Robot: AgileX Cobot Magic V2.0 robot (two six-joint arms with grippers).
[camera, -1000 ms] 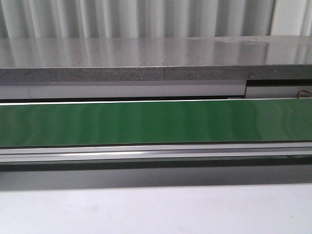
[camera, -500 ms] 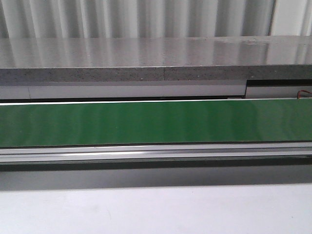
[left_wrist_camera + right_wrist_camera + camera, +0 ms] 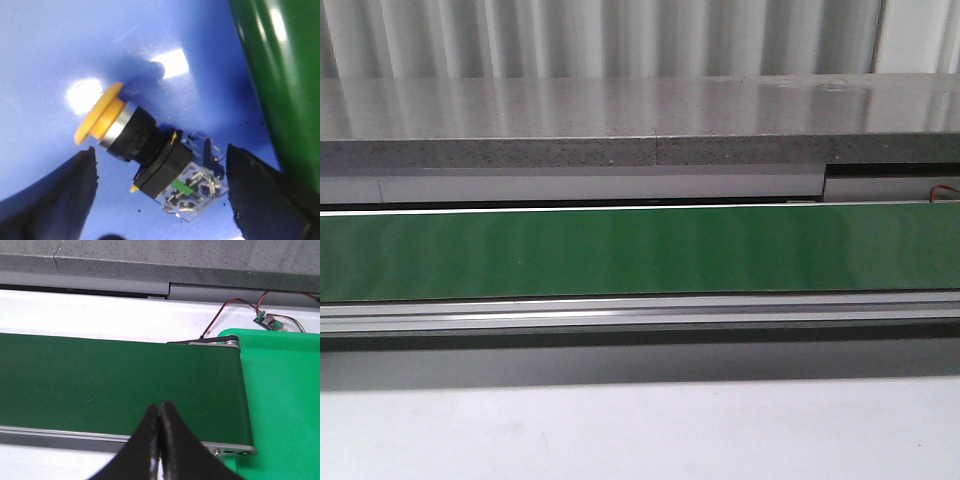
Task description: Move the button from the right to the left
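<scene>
A long green conveyor belt (image 3: 640,250), matte and smooth, ran across the front view between a speckled grey stone-like ledge (image 3: 620,120) behind and pale metal rails (image 3: 640,312) in front, with a white tabletop (image 3: 640,430) nearest the camera; neither arm showed there. In the right wrist view the belt ended at a roller beside a bright green tray (image 3: 285,390), and red and black wires led to a small circuit board (image 3: 270,320) on the white surface beyond. The right gripper (image 3: 160,412) hung over the belt with its black tapered fingers pressed together, nothing between them. In the left wrist view the button (image 3: 150,155) lay on its side on a glossy blue surface (image 3: 75,45) (two bright glare spots on it): a rounded orange mushroom cap, a silver collar, a black body and a clear contact block with a green patch. The left gripper (image 3: 160,172) had its black fingers spread wide, one on each side of the button, apart from it.
</scene>
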